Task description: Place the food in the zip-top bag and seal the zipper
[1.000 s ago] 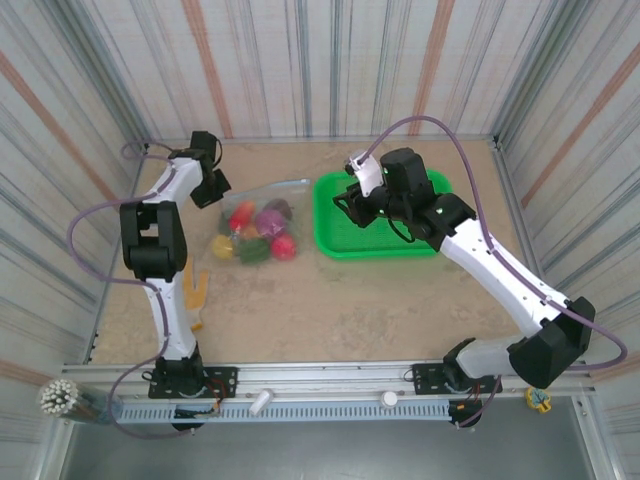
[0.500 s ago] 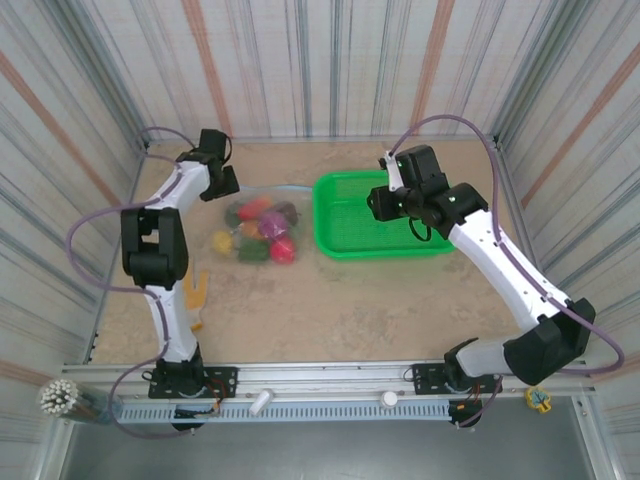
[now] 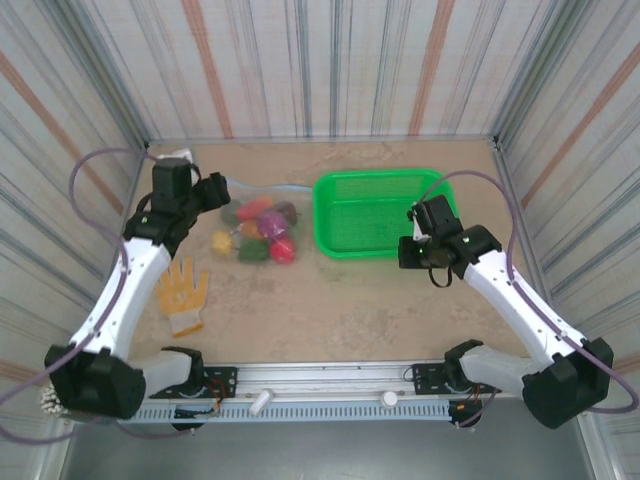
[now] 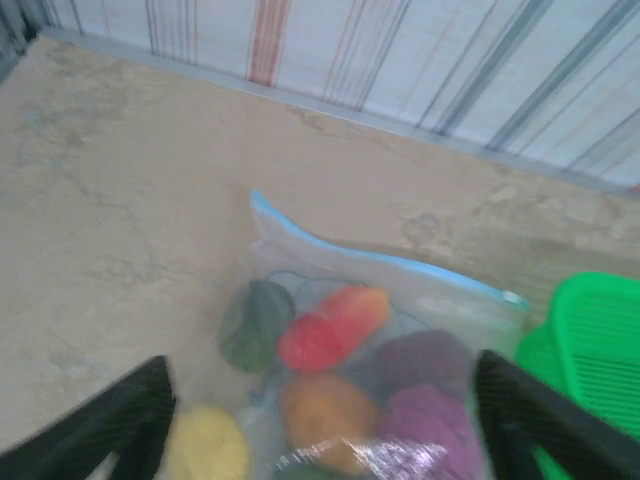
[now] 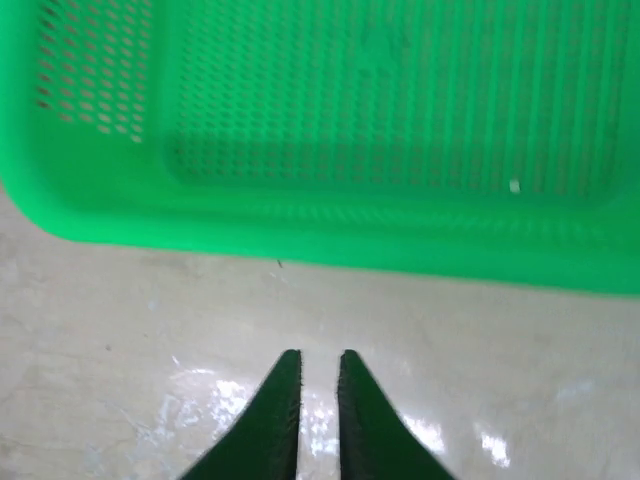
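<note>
The zip-top bag (image 3: 255, 222) lies flat at the back left of the table, with the food (image 3: 262, 232) inside it: red, orange, green, yellow and purple pieces (image 4: 330, 325). The pale blue zipper (image 4: 380, 260) runs as one line along the bag's far edge. My left gripper (image 3: 212, 192) hovers just left of the bag, open; its fingers (image 4: 130, 420) stand wide apart on either side of the food and touch nothing. My right gripper (image 3: 407, 255) is shut and empty, above bare table just in front of the green basket's near rim, its tips (image 5: 318, 360) almost together.
The green mesh basket (image 3: 375, 215) stands right of the bag, nothing in it (image 5: 350, 230). A yellow glove (image 3: 182, 293) lies on the table near the left arm. Striped walls close in the back and both sides.
My left gripper has opened, let go of the bag's far-left corner and pulled back toward the near left. The right arm has drawn back from over the basket and shut its jaws.
</note>
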`<action>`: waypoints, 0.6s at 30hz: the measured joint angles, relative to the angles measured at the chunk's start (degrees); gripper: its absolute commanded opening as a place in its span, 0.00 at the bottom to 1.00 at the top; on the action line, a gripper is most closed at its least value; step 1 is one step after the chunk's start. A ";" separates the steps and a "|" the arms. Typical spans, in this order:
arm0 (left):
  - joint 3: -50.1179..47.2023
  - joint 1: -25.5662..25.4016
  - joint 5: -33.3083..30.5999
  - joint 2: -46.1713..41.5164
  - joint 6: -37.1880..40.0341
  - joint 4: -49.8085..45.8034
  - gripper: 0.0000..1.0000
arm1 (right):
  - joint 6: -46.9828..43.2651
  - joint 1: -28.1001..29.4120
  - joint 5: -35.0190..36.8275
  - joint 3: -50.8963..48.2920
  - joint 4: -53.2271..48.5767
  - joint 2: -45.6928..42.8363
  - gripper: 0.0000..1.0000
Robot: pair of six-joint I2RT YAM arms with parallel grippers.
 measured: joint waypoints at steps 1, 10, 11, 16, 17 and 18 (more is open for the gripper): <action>-1.40 0.00 1.07 -1.90 0.07 -0.02 0.99 | 1.22 0.00 0.04 -1.95 0.15 -0.98 0.10; -8.83 0.59 6.93 -8.63 2.03 1.95 0.99 | 4.68 -4.26 3.28 -8.83 9.77 2.62 0.34; -8.98 0.68 6.86 -8.28 2.03 2.12 0.99 | 4.70 -5.18 3.32 -8.92 12.83 4.24 0.35; -13.31 3.48 3.69 -8.35 1.81 7.13 0.99 | 4.35 -9.90 2.19 -9.22 27.65 13.79 0.40; -14.97 5.07 3.54 -8.31 2.01 8.87 0.99 | 3.96 -10.56 1.51 -8.90 30.42 16.11 0.42; -16.31 6.34 3.48 -8.04 2.32 10.29 0.99 | 3.54 -11.02 0.85 -8.57 32.54 17.84 0.45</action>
